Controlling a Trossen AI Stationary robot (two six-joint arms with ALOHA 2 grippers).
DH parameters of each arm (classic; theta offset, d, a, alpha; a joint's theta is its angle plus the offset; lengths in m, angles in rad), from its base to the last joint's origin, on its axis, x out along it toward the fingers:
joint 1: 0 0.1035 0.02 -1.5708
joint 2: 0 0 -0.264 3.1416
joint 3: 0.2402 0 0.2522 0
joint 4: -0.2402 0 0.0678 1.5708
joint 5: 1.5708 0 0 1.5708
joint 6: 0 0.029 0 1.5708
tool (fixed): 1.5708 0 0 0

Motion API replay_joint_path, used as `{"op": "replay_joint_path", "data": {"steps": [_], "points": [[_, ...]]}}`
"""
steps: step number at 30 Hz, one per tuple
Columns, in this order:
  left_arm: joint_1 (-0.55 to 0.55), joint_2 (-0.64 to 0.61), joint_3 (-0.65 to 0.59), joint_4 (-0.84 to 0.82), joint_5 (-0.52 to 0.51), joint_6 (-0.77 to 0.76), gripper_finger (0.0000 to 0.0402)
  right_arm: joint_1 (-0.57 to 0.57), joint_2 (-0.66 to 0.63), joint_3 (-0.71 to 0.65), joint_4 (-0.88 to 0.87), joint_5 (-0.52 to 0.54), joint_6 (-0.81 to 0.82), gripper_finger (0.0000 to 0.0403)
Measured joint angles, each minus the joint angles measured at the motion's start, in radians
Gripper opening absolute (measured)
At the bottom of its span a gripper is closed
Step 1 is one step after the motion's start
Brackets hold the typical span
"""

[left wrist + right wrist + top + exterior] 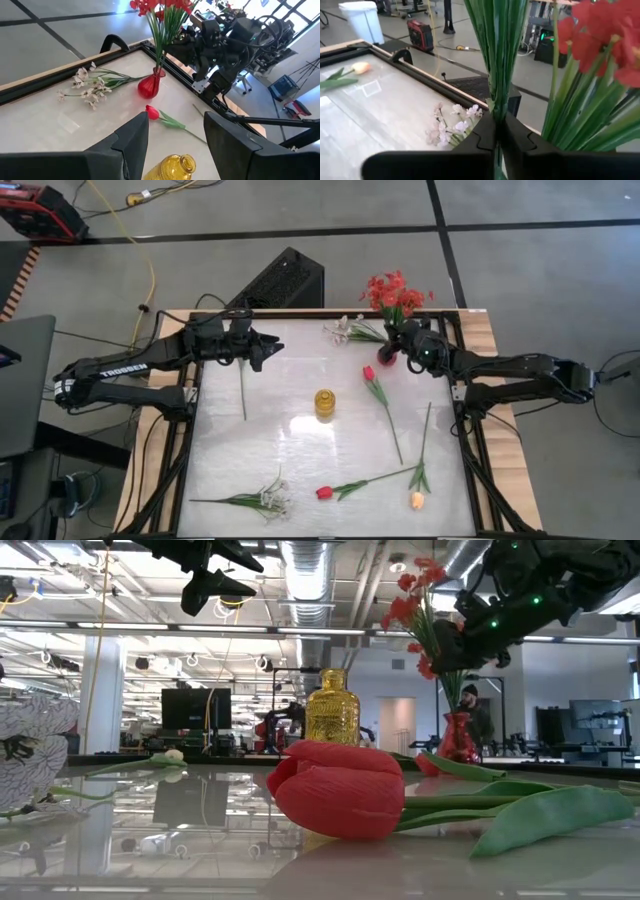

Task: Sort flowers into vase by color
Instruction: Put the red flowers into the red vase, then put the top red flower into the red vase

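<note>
Flowers still loose on the worktop: 2 red tulips [324,492], one of them by the near edge with a peach tulip, a white spray [268,498] beside them. Mid-table sits the yellow vase [324,403]. At the far right corner the right gripper [496,131] pinches green stems [496,60] over the red vase [149,86]; letting go off-centre could tip that vase, I reckon. Left gripper [176,145] hangs open, far left.

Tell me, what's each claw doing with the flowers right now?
Right gripper pinching green stems of red blooms above red vase. Left gripper open, empty, above table. Nothing in the way.
</note>
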Motion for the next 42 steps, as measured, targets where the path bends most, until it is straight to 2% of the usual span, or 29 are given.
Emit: {"op": "replay_joint_path", "data": {"steps": [9,16,24,27,31,35,42], "points": [[0.0,0.0,0.0,0.0,0.0,-0.008,0.0179,0.0,-0.002,0.0,-0.035,-0.001,0.029,0.0168],[0.0,0.0,0.0,0.0,0.008,-0.008,0.0179,0.017,-0.035,0.0,-0.099,-0.013,0.029,0.0225],[0.0,0.0,0.0,0.0,0.016,0.003,0.0179,0.064,-0.179,0.0,-0.277,-0.044,0.026,0.0229],[0.0,0.0,0.0,0.0,0.018,0.023,0.0179,0.081,-0.24,0.0,-0.343,-0.134,0.026,0.0227],[0.0,0.0,0.0,0.0,0.03,0.051,0.0179,0.119,-0.297,0.0,-0.397,-0.309,0.038,0.0226],[0.0,0.0,0.0,0.0,0.03,0.069,0.0179,0.201,-0.311,0.001,-0.428,-0.414,0.175,0.0226],[0.0,0.0,0.0,-0.001,0.029,0.095,0.0179,0.411,-0.229,0.001,-0.525,-0.397,0.478,0.0222]]}}
